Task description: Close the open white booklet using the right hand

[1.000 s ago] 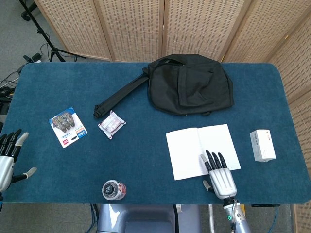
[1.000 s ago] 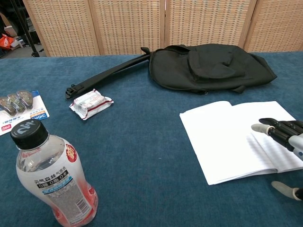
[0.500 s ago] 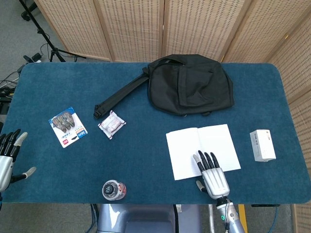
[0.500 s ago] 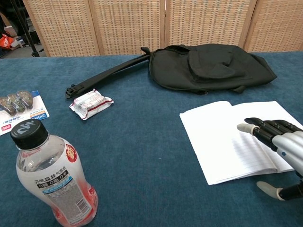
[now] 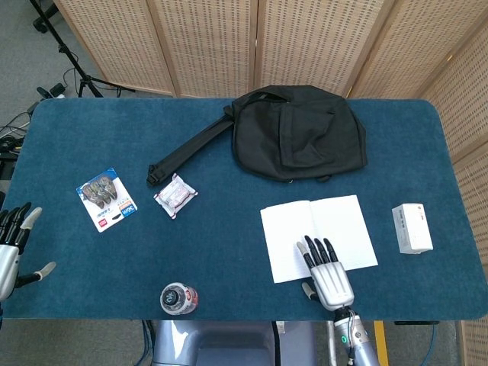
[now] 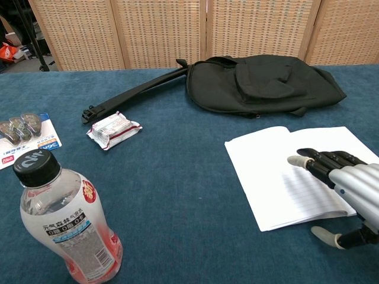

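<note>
The white booklet point(image 5: 317, 235) point(image 6: 278, 168) lies open and flat on the blue table, right of centre near the front edge. My right hand point(image 5: 324, 271) point(image 6: 343, 189) hovers palm down over the booklet's front edge, near the middle fold, with its fingers stretched out and apart and nothing in them. Its thumb sticks out to the left. My left hand point(image 5: 14, 248) shows only in the head view, at the far left edge of the table, open and empty.
A black bag point(image 5: 297, 133) with a long strap lies behind the booklet. A white box point(image 5: 412, 228) sits to its right. A small wrapped packet point(image 5: 175, 195), a card pack of correction tapes and a bottle point(image 6: 64, 222) stand on the left half.
My right hand has slid leftward along the booklet's front edge, from the right page toward the fold. The booklet still lies open. My left hand has barely moved.
</note>
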{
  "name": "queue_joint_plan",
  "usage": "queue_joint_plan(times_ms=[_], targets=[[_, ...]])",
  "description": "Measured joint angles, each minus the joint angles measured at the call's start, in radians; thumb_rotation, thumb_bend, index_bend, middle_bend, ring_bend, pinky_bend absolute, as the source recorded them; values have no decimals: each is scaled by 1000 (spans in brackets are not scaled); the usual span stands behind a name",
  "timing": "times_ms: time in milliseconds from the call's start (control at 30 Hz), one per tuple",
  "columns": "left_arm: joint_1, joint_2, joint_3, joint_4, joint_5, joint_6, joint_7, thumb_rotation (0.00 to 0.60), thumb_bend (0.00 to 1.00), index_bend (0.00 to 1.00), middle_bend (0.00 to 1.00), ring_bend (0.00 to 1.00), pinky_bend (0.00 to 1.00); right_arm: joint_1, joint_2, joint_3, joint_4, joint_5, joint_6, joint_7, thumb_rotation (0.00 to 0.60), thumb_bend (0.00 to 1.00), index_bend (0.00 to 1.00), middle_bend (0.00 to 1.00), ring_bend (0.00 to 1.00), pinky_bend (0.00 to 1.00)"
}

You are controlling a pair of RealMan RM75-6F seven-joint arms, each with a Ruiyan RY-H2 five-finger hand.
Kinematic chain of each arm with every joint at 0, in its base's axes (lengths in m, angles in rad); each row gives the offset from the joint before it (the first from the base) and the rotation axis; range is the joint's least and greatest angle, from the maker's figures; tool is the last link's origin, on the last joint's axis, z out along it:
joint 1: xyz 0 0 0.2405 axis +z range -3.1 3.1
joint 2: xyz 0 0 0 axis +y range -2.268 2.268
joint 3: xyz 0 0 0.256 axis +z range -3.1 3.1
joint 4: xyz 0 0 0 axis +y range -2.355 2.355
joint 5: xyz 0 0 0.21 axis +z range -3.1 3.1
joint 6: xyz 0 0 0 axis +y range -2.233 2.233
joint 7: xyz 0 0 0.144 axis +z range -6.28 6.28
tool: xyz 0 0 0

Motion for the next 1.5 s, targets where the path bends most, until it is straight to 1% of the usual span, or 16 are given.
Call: queue_joint_plan(times_ms=[733, 833, 1000, 1500], targets=[[1, 2, -1, -1, -5, -3, -2, 553, 71, 0, 0, 0, 0, 30, -25, 17, 37, 32, -18, 27, 600, 341, 0, 0, 0, 0], [0, 1, 0, 0, -4, -4, -2, 553, 71, 0, 0, 0, 0, 29, -26, 17, 37, 37, -14, 36, 600, 367, 0, 0, 0, 0], [1, 1, 0, -1, -2, -2, -1, 552, 71, 0, 0, 0, 0, 28, -22, 20, 29, 51, -11, 45, 600, 453, 0, 0, 0, 0], [0, 0, 3, -2, 3, -4, 3, 552, 71, 0, 0, 0, 0, 22, -8, 24, 5, 72, 7, 58, 600, 569, 0, 0, 0, 0]])
